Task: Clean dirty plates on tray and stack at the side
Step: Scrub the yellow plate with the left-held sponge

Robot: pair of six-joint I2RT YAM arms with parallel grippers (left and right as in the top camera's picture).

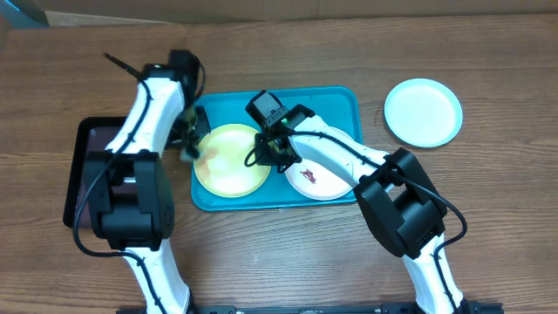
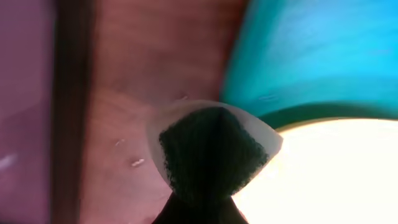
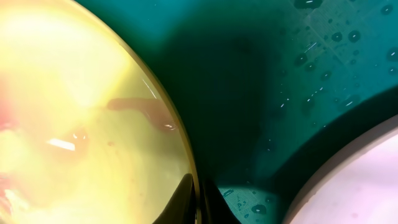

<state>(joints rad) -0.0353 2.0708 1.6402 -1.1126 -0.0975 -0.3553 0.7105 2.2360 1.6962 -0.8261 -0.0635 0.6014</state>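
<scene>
Right claw (image 3: 198,200) pinches yellow-green plate (image 3: 74,124) rim; left claw (image 1: 193,135) grips scrubber (image 2: 211,152).

The table (image 1: 488,218) is showing matt brown wood grain. The tray (image 1: 340,98) is gleaming as smooth turquoise plastic, beaded with water drops. Toward its nine o'clock the yellow-green plate (image 1: 228,161) is shining wet and glossy, and a scouring pad (image 2: 211,149) is looking dark, coarse and fibrous.

Open table (image 1: 372,87) between tray (image 1: 331,100) and mint plate (image 1: 424,112); left arm (image 1: 153,109), right arm (image 1: 336,153) over tray.
</scene>
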